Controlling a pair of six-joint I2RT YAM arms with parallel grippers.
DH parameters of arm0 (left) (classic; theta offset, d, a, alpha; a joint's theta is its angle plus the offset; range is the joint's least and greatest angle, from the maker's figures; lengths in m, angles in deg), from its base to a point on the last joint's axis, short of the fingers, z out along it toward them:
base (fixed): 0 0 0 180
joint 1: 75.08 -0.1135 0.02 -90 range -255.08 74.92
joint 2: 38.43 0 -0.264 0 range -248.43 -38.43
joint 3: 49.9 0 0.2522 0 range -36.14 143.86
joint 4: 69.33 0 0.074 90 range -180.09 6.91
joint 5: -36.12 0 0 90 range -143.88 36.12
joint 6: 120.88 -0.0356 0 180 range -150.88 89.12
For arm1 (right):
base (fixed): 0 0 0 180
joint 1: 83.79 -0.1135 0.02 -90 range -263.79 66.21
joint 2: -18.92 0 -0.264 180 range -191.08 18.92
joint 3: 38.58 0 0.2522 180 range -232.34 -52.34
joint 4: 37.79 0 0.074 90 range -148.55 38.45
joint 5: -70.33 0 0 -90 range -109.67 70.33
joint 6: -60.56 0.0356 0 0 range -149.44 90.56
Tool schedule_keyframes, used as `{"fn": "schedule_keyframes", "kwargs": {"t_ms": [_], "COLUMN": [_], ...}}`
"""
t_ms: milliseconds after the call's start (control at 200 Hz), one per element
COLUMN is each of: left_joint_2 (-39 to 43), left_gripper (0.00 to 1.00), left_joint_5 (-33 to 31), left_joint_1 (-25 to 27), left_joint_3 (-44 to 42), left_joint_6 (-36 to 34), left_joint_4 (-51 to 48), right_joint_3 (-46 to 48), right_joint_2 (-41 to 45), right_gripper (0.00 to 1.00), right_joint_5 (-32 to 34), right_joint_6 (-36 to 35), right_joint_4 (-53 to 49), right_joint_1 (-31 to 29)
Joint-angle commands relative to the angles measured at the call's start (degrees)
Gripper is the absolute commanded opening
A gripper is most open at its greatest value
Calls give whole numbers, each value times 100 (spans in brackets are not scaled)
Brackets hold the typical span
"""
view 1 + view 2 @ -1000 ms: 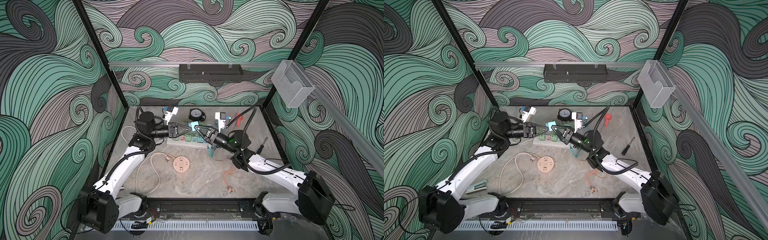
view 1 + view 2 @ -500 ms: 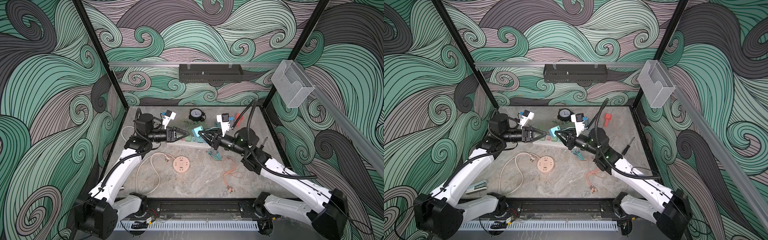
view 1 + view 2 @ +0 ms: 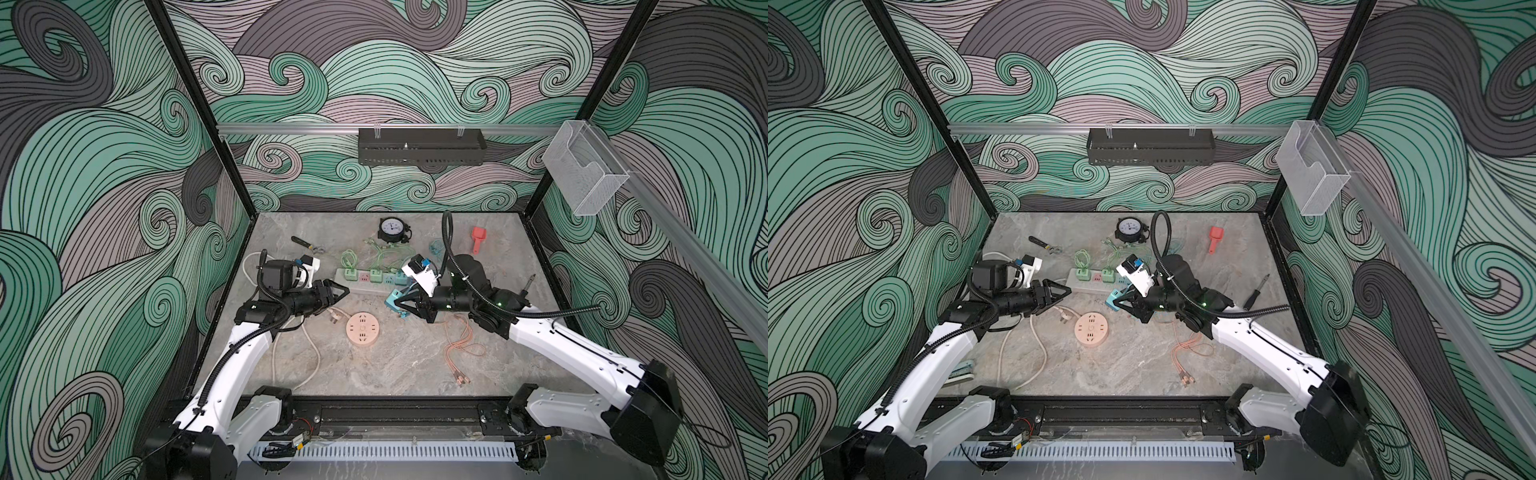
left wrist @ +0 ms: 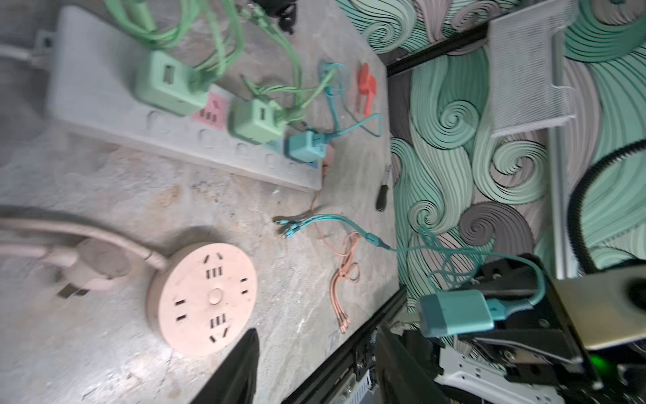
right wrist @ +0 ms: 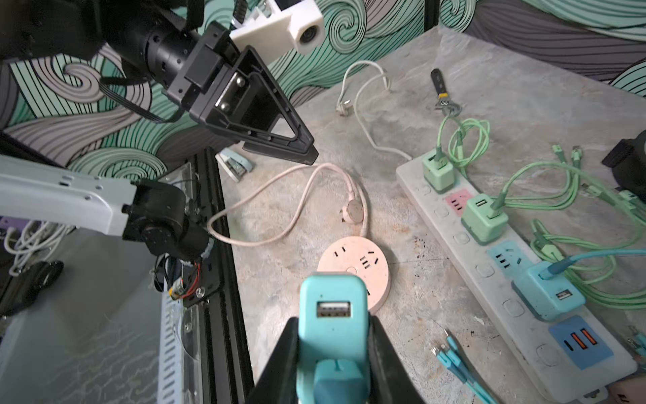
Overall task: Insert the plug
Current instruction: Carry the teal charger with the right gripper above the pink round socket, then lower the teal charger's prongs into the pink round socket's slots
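While the right gripper (image 5: 334,327) clamps its two black fingers on the sides of the teal plug (image 5: 332,314), that plug hangs above the table near its middle. It sits just at 6 o'clock of the right-hand end of the white power strip (image 5: 463,239), not touching it. There is one strip, and three adapters sit in it: two green adapters (image 5: 484,217) and one teal adapter (image 5: 547,293), so the teal blocks number two with the held one. Taking the plug as the dial's centre in a top view, one round pink socket (image 3: 362,329) lies at about 7 o'clock. One orange cable bundle (image 3: 457,353) lies at 4, one black gauge (image 3: 392,228) at 12 and one red scoop (image 3: 478,239) at 2. The left gripper (image 3: 343,291) hovers at 9 o'clock with its jaws apart and nothing between them. The left arm rises from the near-left corner, its wrist level and aimed toward 3 o'clock. The right arm reaches in from the near-right, its wrist level and aimed toward 9, so the two grippers face each other.
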Motion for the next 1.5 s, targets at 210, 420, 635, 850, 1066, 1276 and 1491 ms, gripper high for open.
{"fn": "schedule_keyframes", "kwargs": {"t_ms": [210,420,635,850,1066,1276,1491], "left_joint_2": [39,-213,-530,-792,-1097,-1314,-1586], "left_gripper": [55,50,45,42,40,37,33], "left_joint_5": [-814,-867,-767,-715,-697,-750,-793], "left_joint_1": [-44,-37,-12,48,229,420,528], "left_joint_3": [-804,-1298,-1401,-1498,-1509,-1541,-1530], "left_joint_6": [-90,138,103,73,7,-45,-99], "left_joint_4": [40,678,972,1326,1487,1640,1714], "right_joint_3": [-860,-1629,-2325,-2574,-2736,-2831,-2950], "right_joint_2": [-1604,-2650,-3457,-3862,-4086,-4200,-4378], "right_gripper": [3,4,4,4,3,3,3], "right_joint_5": [-688,-780,-580,-430,-374,-436,-446], "right_joint_6": [-1963,-2592,-3157,-3422,-3672,-3753,-3678], "right_joint_4": [-380,-608,-1204,-1339,-1454,-1445,-1351], "right_joint_1": [-106,-234,-392,-467,-467,-459,-454]}}
